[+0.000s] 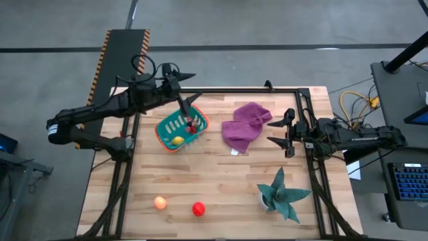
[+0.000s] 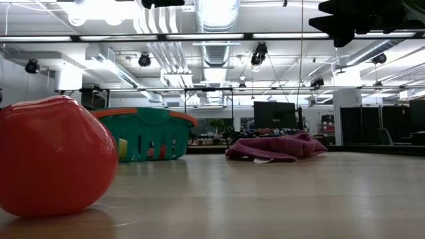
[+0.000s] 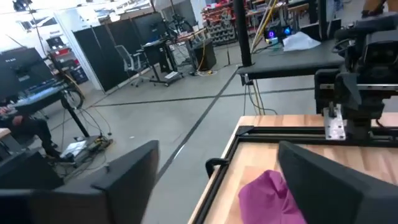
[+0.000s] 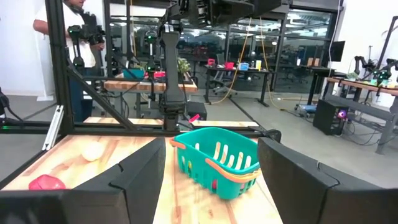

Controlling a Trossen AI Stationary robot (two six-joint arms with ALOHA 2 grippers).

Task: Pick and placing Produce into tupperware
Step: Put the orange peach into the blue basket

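We take the basket [image 1: 181, 128] as our landmark: a teal plastic tub with slotted walls and an orange rim, sitting on the wooden table [image 1: 221, 181]. Inside it lie a yellow fruit [image 1: 177, 140] and small red pieces [image 1: 191, 127]. The left gripper [image 1: 189, 102] hangs high above the basket's far rim, its fingers spread apart with nothing between them. The right gripper [image 1: 279, 129] waits well to the right of the basket, beyond the purple cloth [image 1: 245, 124], fingers likewise spread and empty.

Two pieces remain outside the basket: an orange ball [image 1: 160, 202] and a red ball [image 1: 198, 209], both near the table's front edge, well apart from the basket and close to each other.

We judge both balls to be light, rigid, smooth plastic; the red one shows a glossy, slightly lobed surface in the low view [image 2: 53, 156]. Being round and slick, they will likely roll if nudged. We advise closing the fingers across the widest part, from directly above.

The cloth is soft and crumpled; the green plant [image 1: 282, 194] has stiff pointed leaves.
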